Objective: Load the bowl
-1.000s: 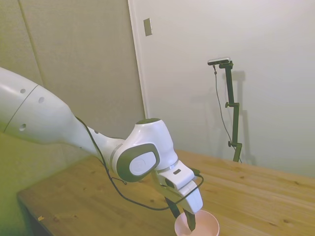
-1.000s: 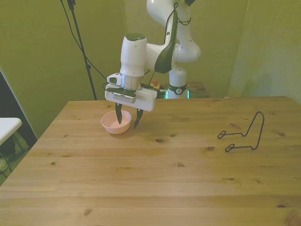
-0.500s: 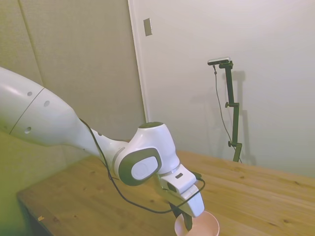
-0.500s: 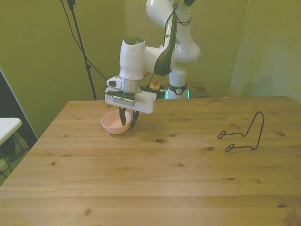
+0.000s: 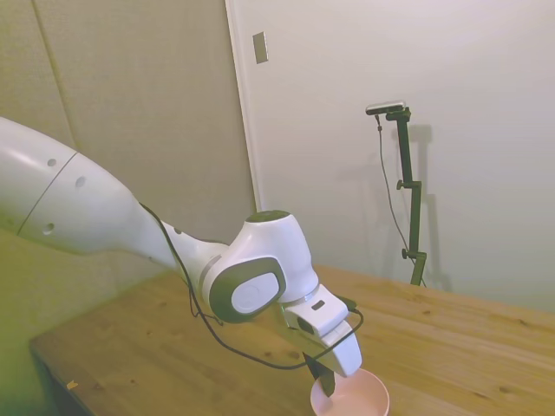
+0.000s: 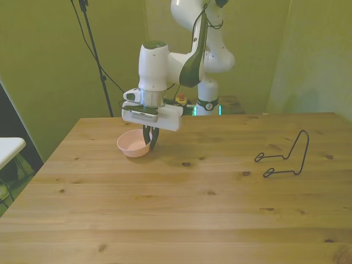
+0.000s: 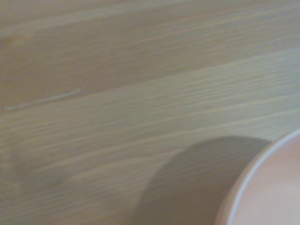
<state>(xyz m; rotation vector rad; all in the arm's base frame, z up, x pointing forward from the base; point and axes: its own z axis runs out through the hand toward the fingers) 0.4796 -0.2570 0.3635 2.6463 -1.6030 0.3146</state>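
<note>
The pale pink bowl (image 6: 128, 144) is at the far left of the wooden table (image 6: 181, 209) in the front view. My gripper (image 6: 148, 144) points straight down with its fingers pinched together on the bowl's rim, on the side toward the front view's right. In the side view the bowl (image 5: 360, 395) shows at the bottom edge, with the gripper (image 5: 325, 387) clamped on its left rim. The wrist view catches only an arc of the bowl's rim (image 7: 276, 187) and its shadow on the wood. The bowl still rests on the table.
A thin black wire stand (image 6: 283, 157) sits on the table toward the front view's right, well apart from the bowl. A white surface (image 6: 8, 147) pokes in beyond the table's left edge.
The fingers stood apart over the bowl's rim a second ago and have since closed on it. The bowl has shifted very slightly toward the front view's left.
</note>
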